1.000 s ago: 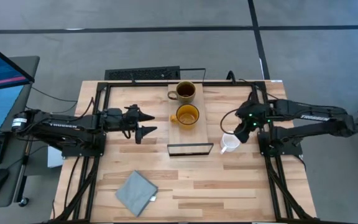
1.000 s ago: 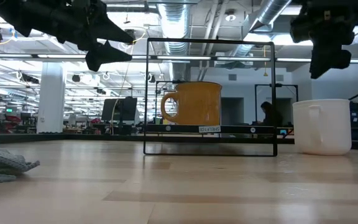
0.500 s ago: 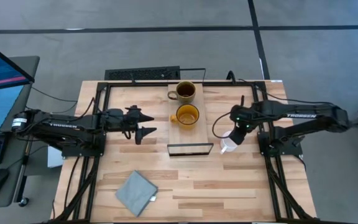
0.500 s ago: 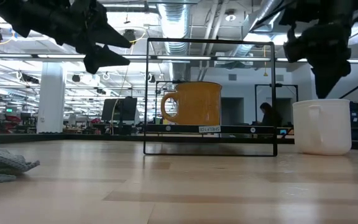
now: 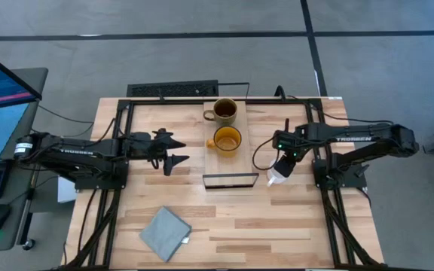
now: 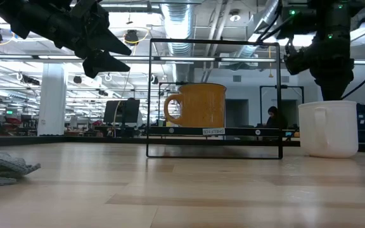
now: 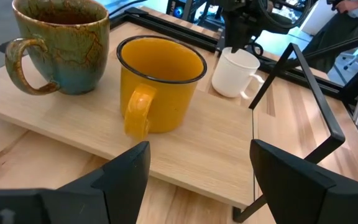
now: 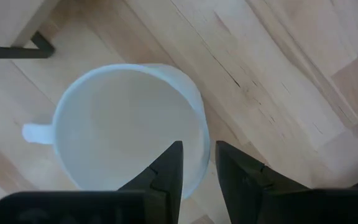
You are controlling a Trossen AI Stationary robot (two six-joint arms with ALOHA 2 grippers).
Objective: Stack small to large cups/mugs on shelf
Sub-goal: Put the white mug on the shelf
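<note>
Right wrist view looks straight down into the white mug (image 8: 129,127), its rim wall lying between the two fingers (image 8: 166,171) of the right gripper (image 5: 285,155), one inside and one outside, narrowly apart and seemingly not yet clamped; the mug stands on the table (image 5: 277,218) beside the shelf (image 5: 232,162), far nearer this arm; the left gripper (image 5: 178,149) hangs apart-fingered across the shelf.
</note>
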